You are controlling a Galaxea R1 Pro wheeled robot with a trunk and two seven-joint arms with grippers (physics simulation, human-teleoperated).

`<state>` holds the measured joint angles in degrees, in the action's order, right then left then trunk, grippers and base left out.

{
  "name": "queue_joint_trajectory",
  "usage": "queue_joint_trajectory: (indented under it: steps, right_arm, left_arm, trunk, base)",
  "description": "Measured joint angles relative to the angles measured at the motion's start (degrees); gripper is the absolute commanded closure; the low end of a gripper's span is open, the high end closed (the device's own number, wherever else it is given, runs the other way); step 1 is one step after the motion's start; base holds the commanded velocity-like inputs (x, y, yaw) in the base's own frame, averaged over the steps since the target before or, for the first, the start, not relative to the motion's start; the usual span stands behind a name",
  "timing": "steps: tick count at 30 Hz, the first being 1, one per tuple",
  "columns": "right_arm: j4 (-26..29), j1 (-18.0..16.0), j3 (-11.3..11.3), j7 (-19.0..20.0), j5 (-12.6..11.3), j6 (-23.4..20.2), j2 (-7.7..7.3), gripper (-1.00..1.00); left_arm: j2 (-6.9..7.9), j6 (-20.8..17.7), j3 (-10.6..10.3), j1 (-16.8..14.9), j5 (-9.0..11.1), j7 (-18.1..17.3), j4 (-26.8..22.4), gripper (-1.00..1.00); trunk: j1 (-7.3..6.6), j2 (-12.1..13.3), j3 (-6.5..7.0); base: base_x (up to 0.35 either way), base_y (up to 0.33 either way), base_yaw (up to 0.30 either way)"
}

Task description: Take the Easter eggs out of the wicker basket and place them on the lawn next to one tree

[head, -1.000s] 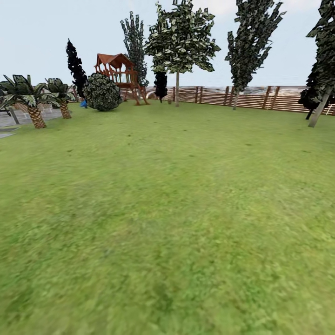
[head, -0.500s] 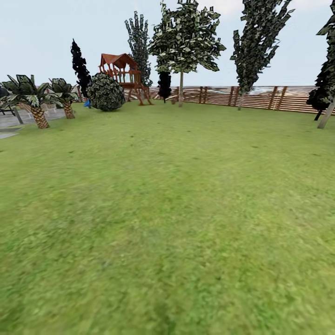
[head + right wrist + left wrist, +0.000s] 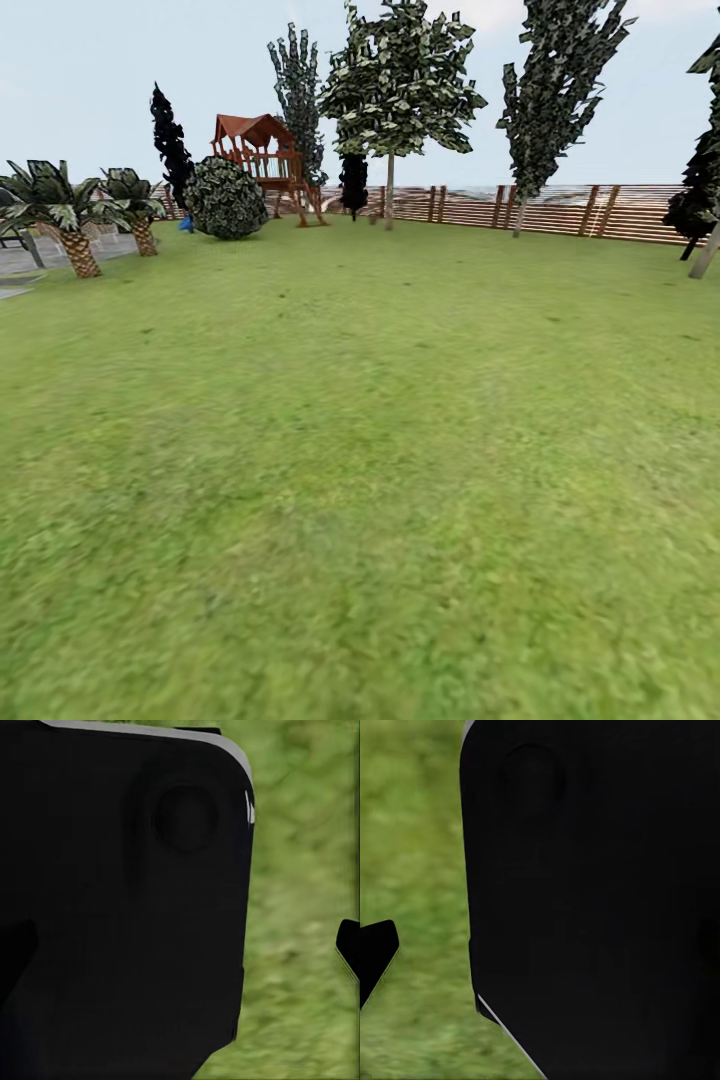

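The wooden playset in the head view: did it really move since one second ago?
No. The playset sits further right in the picture, but the round bush and fence shifted with it: the camera turned.

matte black rounded hand housing (image 3: pixel 120 907), pale edge trim, round recess.

open lawn (image 3: pixel 360 480) runs to a slatted fence (image 3: pixel 560 210), playset (image 3: pixel 262 160) and trees beyond.

the lawn (image 3: pixel 380 450) spreads ahead; behind it the fence (image 3: pixel 560 210) runs along the far right; the playset (image 3: pixel 262 160) stands far left behind a bush (image 3: pixel 224 198); palms (image 3: pixel 60 215) stand leftmost; a tree (image 3: pixel 392 90) rises before the fence
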<state>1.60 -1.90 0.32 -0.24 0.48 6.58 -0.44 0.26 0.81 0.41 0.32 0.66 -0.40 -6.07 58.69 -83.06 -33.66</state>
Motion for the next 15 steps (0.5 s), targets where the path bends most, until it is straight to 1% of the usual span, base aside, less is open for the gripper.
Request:
queue_joint_trajectory:
  steps: [15]
  right_arm:
    - [0.0,0.0,0.0,0.0,0.0,0.0,0.00,-1.00]
  left_arm:
    - [0.00,0.0,0.0,0.0,0.0,0.0,0.0,-1.00]
  trunk:
    - [0.00,0.0,0.00]
  base:
    - [0.327,0.000,0.000]
